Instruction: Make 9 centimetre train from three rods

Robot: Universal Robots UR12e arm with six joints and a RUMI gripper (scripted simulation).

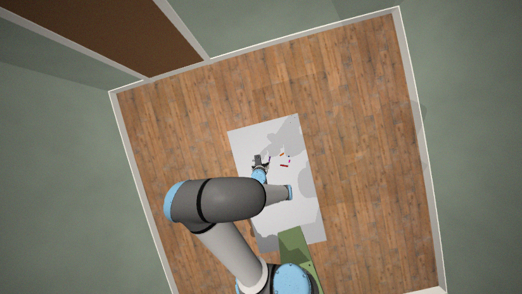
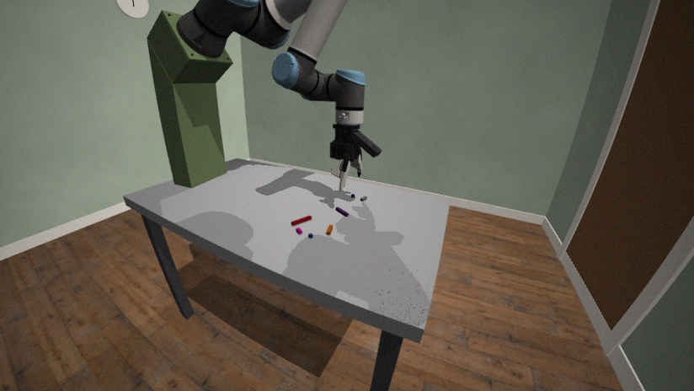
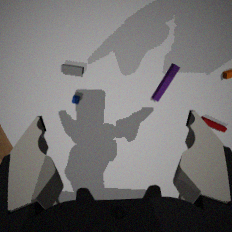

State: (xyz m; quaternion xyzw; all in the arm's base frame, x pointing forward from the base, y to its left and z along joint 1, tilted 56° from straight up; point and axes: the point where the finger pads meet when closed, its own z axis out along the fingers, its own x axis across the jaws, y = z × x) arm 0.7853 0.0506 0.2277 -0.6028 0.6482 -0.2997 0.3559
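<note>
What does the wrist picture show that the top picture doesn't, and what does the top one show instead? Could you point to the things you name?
Only wrist: a tiny blue rod (image 3: 75, 99) near a short grey rod (image 3: 73, 69); I can't tell whether the top view shows the grey one.

Only top: a short magenta rod (image 1: 289, 161), another tiny blue rod (image 1: 288, 156) and the green stand (image 1: 290, 235).

Both: the long purple rod (image 1: 269, 159) (image 3: 165, 82), orange rod (image 1: 281, 154) (image 3: 227, 74), long red rod (image 1: 284, 165) (image 3: 215, 124) and black-and-pale pincer (image 1: 260, 165) (image 3: 115, 114).
</note>
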